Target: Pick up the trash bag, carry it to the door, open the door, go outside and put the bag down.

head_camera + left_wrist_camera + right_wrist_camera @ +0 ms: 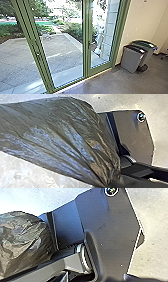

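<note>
The left end effector [108, 184] gripped the trash bag [57, 136] by its gathered neck; the right end effector's state couldn't be told. Bins [132, 58] stood beside the closed glass door [102, 67].

The dark trash bag [62, 139] is bunched, the glass door [100, 68] shut.

The trash bag [57, 139] looks like glossy, wrinkled plastic.
</note>
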